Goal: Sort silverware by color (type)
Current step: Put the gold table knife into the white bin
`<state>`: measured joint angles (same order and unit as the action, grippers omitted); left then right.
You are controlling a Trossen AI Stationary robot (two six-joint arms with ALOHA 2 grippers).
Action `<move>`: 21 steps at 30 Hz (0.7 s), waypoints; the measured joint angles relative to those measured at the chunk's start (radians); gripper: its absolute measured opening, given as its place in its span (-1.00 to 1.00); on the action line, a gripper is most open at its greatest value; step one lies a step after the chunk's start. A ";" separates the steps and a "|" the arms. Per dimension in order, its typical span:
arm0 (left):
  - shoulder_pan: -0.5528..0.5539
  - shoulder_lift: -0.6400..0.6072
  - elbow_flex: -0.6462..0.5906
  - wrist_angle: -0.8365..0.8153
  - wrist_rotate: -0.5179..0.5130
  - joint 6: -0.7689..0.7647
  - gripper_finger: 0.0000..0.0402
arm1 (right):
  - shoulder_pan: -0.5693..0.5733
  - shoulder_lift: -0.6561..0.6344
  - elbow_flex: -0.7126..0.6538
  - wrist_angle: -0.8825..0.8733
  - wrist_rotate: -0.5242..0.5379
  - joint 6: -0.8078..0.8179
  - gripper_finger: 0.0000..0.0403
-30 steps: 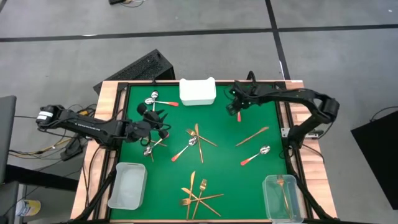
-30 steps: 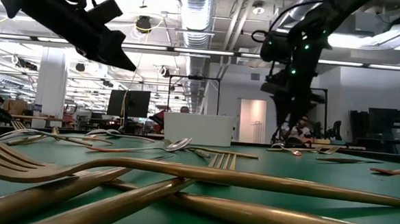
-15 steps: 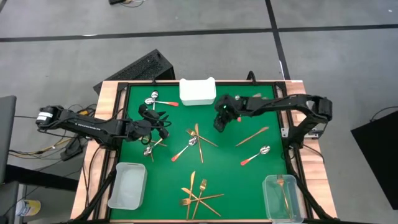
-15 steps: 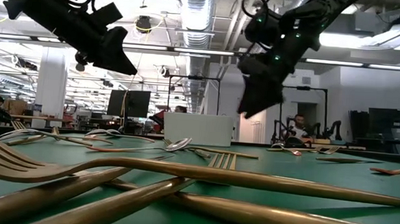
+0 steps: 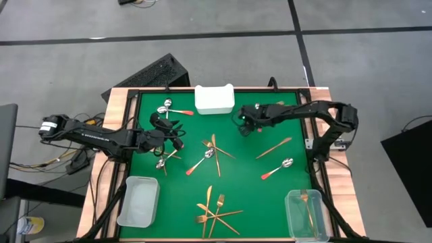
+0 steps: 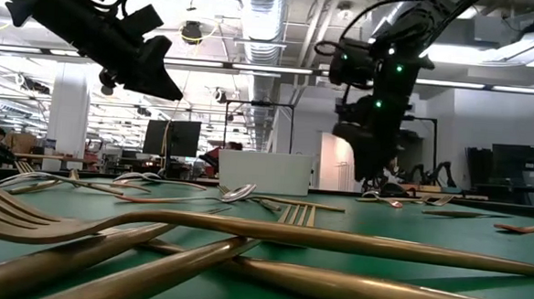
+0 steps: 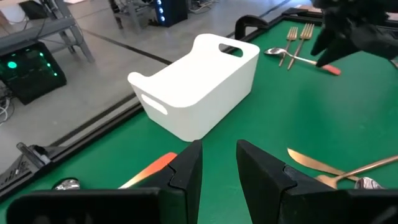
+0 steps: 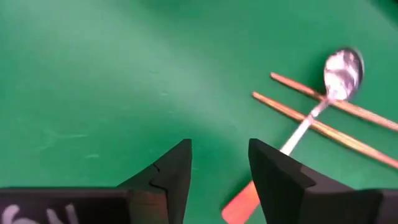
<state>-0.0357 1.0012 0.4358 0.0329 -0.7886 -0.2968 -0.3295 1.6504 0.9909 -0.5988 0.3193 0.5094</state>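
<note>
**Silverware handling notes: flat, thin, hard stock on green mat**

Silverware lay scattered over the green table (image 5: 182,202). A red-handled spoon (image 5: 201,162) sat at the centre beside two crossed gold pieces (image 5: 214,147). Another red-handled spoon (image 5: 277,168) lay toward the right, with a copper piece (image 5: 273,148) just above it. A gold cluster (image 5: 214,210) of forks and knives overlapped at the near edge. One spoon (image 5: 166,109) lay just left of the white tray (image 5: 214,98). A gold fork (image 5: 306,206) was already in the right clear bin (image 5: 304,214); the left clear bin (image 5: 138,200) held nothing I could see.

Right gripper (image 5: 244,125) hovered over bare mat right of the tray, jaws parted, nothing between them; its wrist view showed another red-handled spoon (image 8: 323,106) close by, across two gold pieces. Left gripper (image 5: 164,130) hung at the left side of the mat, jaws slightly apart and empty, with the tray (image 7: 199,87) ahead in its wrist view.

Judgement: pieces look light, rigid and polished, so likely slippery and prone to skating or pivoting when pinched. They lie nearly flush with the mat, leaving little edge for the fingers. Mid-handle across the narrow width seems the best hold. Overlapped pieces would likely drag neighbours.
</note>
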 joint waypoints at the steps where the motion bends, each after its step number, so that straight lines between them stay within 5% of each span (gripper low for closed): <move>1: 0.000 0.000 0.000 0.000 0.000 -0.002 -0.56 | -0.010 0.002 0.000 -0.042 -0.013 0.010 -0.14; 11: 0.009 0.000 0.000 -0.063 0.017 0.003 -0.56 | 0.182 -0.038 -0.002 -0.468 -0.065 -0.163 -0.27; 21: 0.034 0.000 0.000 -0.040 0.020 0.040 -0.56 | 0.314 -0.072 -0.071 -0.383 -0.252 -0.466 -0.28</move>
<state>-0.0021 1.0012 0.4362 -0.0066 -0.7690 -0.2570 -0.0157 1.5787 0.9197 -0.9815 0.0675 0.0431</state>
